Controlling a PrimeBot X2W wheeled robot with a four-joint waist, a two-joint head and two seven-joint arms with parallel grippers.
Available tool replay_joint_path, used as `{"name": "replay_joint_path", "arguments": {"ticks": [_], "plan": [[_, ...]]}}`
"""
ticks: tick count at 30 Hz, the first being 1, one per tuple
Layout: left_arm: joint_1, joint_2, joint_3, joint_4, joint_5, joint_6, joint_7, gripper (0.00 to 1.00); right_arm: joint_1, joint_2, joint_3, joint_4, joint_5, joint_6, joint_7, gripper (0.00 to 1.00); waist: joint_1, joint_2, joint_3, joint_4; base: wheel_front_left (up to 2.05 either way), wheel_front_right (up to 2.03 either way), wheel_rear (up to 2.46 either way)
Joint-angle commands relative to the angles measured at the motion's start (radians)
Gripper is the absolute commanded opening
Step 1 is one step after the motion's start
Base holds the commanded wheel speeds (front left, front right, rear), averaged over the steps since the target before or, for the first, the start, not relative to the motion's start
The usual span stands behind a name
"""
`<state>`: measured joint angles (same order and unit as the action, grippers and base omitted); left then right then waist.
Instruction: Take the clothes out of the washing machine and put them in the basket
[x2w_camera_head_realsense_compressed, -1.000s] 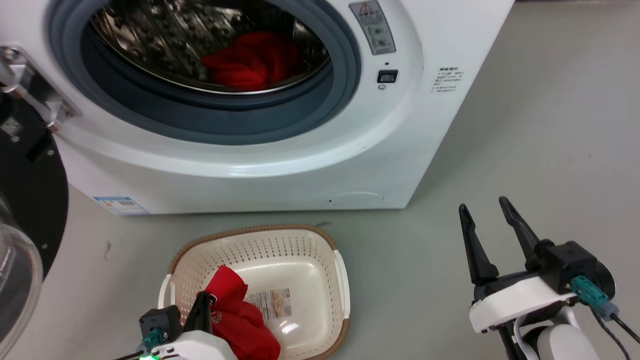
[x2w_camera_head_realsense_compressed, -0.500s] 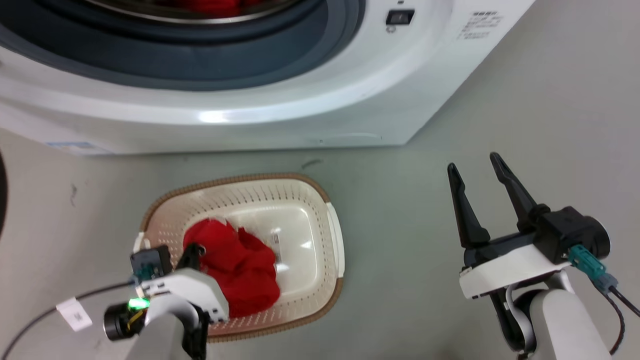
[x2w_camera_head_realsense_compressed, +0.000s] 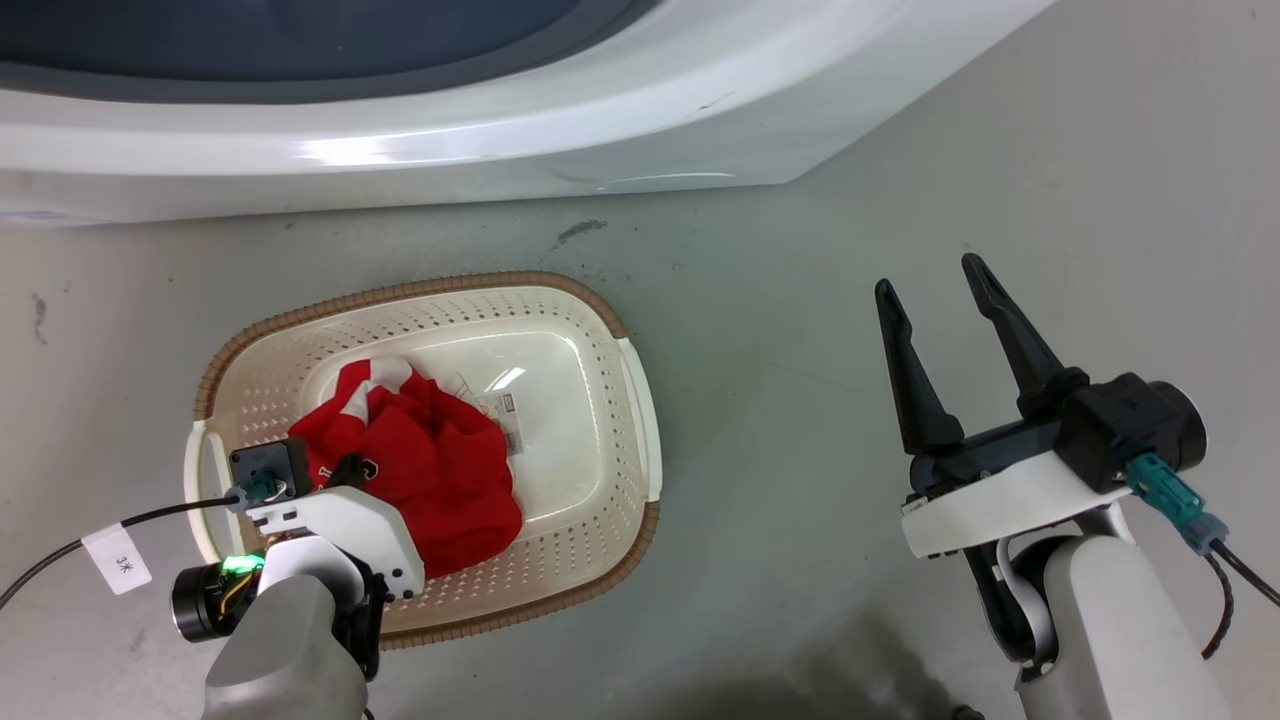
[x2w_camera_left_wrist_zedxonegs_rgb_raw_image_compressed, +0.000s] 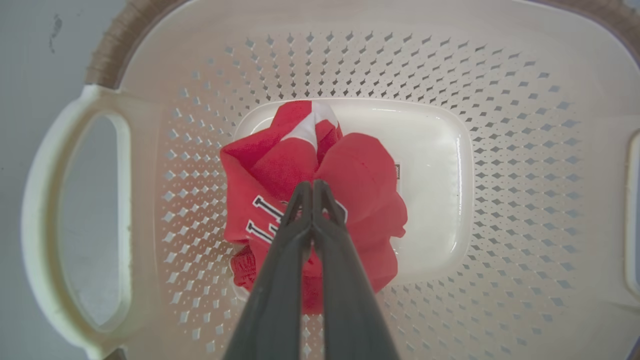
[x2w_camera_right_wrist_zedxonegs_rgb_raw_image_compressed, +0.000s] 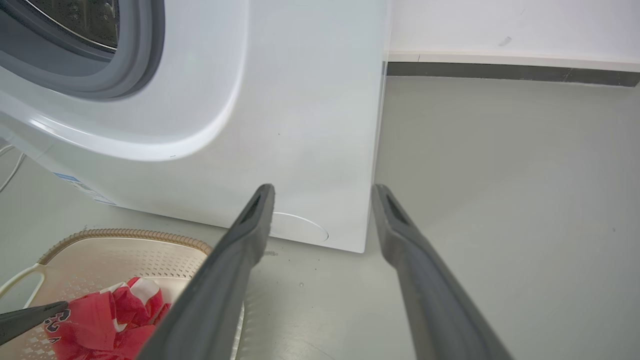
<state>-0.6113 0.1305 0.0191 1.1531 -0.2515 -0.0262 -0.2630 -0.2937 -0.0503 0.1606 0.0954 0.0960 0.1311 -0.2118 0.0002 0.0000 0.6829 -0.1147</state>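
My left gripper (x2w_camera_left_wrist_zedxonegs_rgb_raw_image_compressed: 312, 187) is inside the basket (x2w_camera_head_realsense_compressed: 420, 290). Its two fingers are squeezed shut on a fold of the red jersey (x2w_camera_head_realsense_compressed: 440, 480). The jersey sits bunched a little left of the basket's middle, and bare white bottom shows on the right. Its long way runs from the basket's far wall to the near wall, with the white trim at the far end. The washing machine (x2w_camera_head_realsense_compressed: 500, 150) stands just past the far rim. My right gripper (x2w_camera_head_realsense_compressed: 930, 276) is well right of the basket, over grey floor (x2w_camera_head_realsense_compressed: 780, 400). Its fingers are wide apart and hold nothing.
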Motion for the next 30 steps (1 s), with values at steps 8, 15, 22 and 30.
{"name": "replay_joint_path", "arguments": {"ticks": [8, 15, 22, 30], "plan": [[-0.006, 0.006, 0.002, 0.037, -0.006, -0.017, -0.003, 1.00, -0.029, 0.000, 0.005, 0.041, 0.005, -0.001, -0.024, 1.00, -0.0002, 0.0000, -0.035, 0.001, 0.00, 0.00, 0.00], [0.098, -0.011, 0.013, -0.102, 0.014, -0.016, -0.003, 1.00, 0.011, 0.000, -0.008, 0.074, 0.004, -0.001, -0.033, 1.00, -0.0002, 0.0000, -0.177, 0.023, 0.00, 0.00, 0.00], [0.232, -0.040, 0.033, -0.303, 0.058, -0.007, -0.003, 1.00, 0.062, 0.000, -0.026, 0.084, 0.004, -0.001, -0.026, 1.00, -0.0002, 0.0000, -0.324, 0.052, 0.00, 0.00, 0.00], [0.354, -0.067, 0.020, -0.591, 0.133, 0.017, -0.003, 1.00, 0.126, 0.000, -0.057, 0.046, -0.008, -0.001, 0.001, 1.00, -0.0002, 0.0000, -0.439, 0.075, 0.00, 0.00, 0.00]]}}
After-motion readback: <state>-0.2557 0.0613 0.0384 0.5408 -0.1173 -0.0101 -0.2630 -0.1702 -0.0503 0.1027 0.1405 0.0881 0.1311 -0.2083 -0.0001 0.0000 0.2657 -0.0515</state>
